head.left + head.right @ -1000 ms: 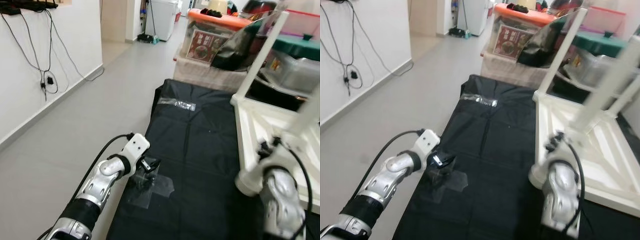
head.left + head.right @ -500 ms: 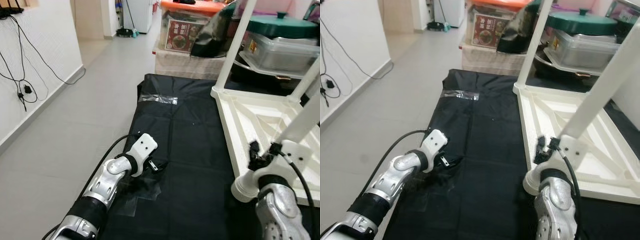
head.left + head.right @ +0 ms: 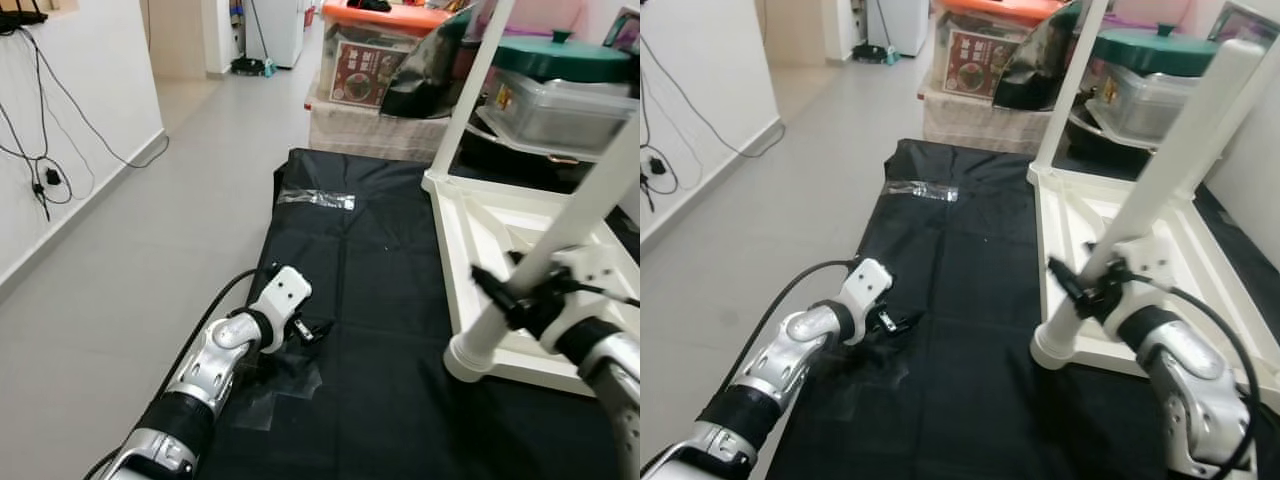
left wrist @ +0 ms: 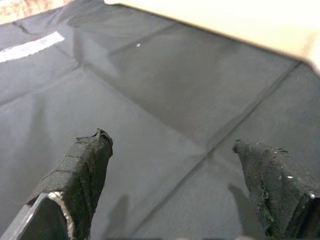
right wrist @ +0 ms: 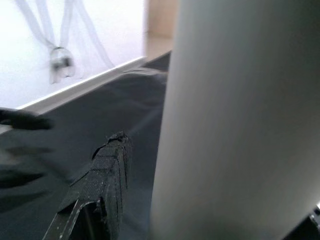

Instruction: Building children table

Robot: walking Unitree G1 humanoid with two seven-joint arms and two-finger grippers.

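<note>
I'm looking down a grey-tiled floor point(image 3: 120, 260) beside a white wall, with storage boxes point(image 3: 375, 65) stacked at the far end and a black mat point(image 3: 380, 300) spread out as the work area. The white table point(image 3: 500, 225) lies upside down on the mat's right side, which I take to be so the legs can go in from above. My right claw point(image 3: 1080, 285) is at the near-corner leg point(image 3: 1160, 175), low down by its base; the right wrist view has one finger point(image 5: 102, 172) standing clear of the white post, so I judge the claw is open around the leg, not yet gripping it. That leg stands upright like the others. Another leg point(image 3: 478, 75) stands at the far corner. My left claw point(image 3: 310, 328) hangs low over the mat near a patch of clear tape point(image 3: 285, 385), jaws spread wide and holding nothing, probably parked out of the way.
</note>
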